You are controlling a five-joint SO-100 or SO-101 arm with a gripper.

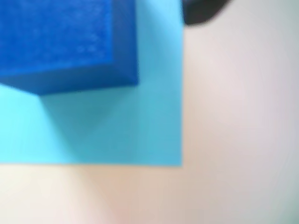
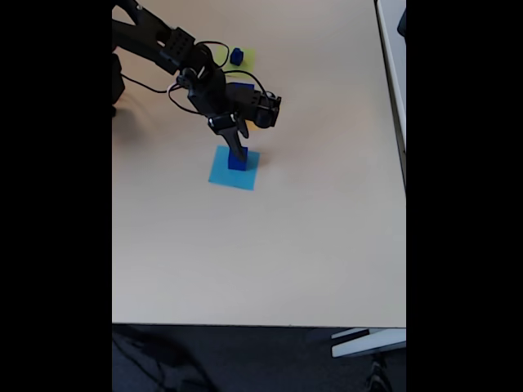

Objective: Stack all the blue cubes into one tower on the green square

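Observation:
A dark blue cube (image 2: 237, 160) rests on the flat light-blue paper square (image 2: 234, 170) near the middle of the table. The wrist view shows this cube (image 1: 65, 42) close up and blurred at the upper left, on the light-blue square (image 1: 117, 130). In the fixed view my gripper (image 2: 239, 151) points down onto the cube's top and far side; its jaws show apart, with a gap between them. Another small blue cube (image 2: 236, 55) sits on the green square (image 2: 248, 57) at the back of the table.
A sliver of orange paper (image 2: 255, 126) peeks out behind the gripper. The arm and its cables (image 2: 176, 49) reach in from the back left. A dark blurred shape (image 1: 203, 11) sits at the top of the wrist view. Bare beige tabletop (image 2: 310, 245) lies in front and to the right.

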